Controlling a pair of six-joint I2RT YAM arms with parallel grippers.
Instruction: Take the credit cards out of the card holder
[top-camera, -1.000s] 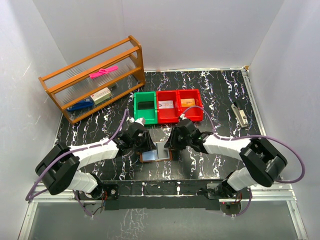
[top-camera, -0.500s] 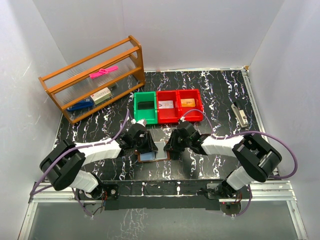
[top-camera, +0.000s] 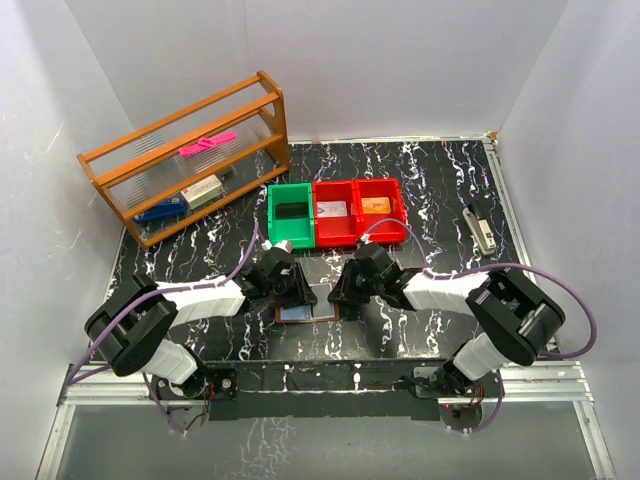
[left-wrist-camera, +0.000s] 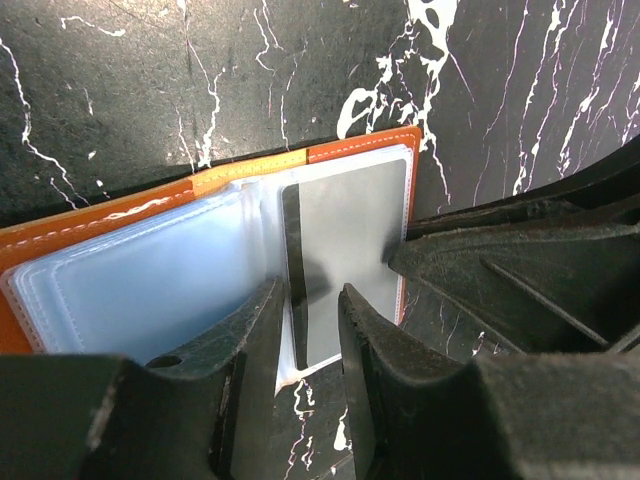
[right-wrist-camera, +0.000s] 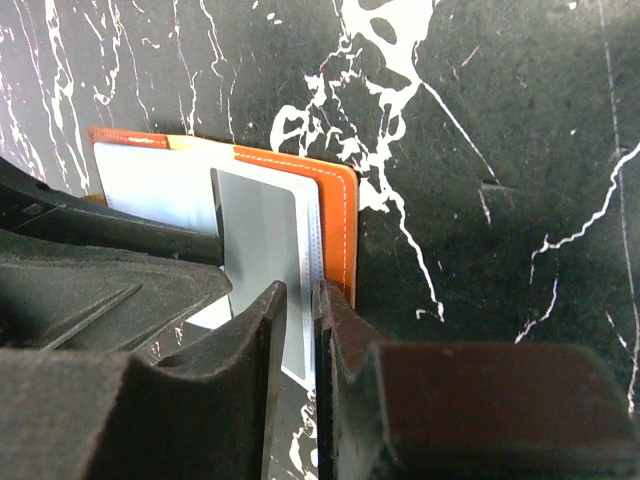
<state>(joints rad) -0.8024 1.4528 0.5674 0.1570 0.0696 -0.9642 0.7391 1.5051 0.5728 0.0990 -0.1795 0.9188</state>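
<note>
The card holder (top-camera: 300, 311) lies open on the black marble table, orange-brown rim (left-wrist-camera: 250, 170) around pale blue sleeves. A silver-grey credit card (left-wrist-camera: 350, 230) with a dark stripe sits in its right-hand sleeve, also seen in the right wrist view (right-wrist-camera: 258, 225). My left gripper (left-wrist-camera: 312, 292) is open a little and straddles the card's striped edge and the sleeve's near corner. My right gripper (right-wrist-camera: 300, 290) stands at the holder's right rim (right-wrist-camera: 338, 215). Its jaws are almost closed, with the sleeve's edge in the thin slit. Both grippers meet over the holder in the top view, left (top-camera: 297, 290) and right (top-camera: 343, 293).
Behind the holder stand a green bin (top-camera: 291, 213) and two red bins (top-camera: 335, 228) (top-camera: 380, 225); each red bin holds a card. A wooden rack (top-camera: 185, 160) with small items is at the back left. A stapler-like object (top-camera: 481, 228) lies at the right edge.
Both grippers have closed in on the holder from either side. The right jaws have narrowed to a slit. The left jaws have widened slightly.
</note>
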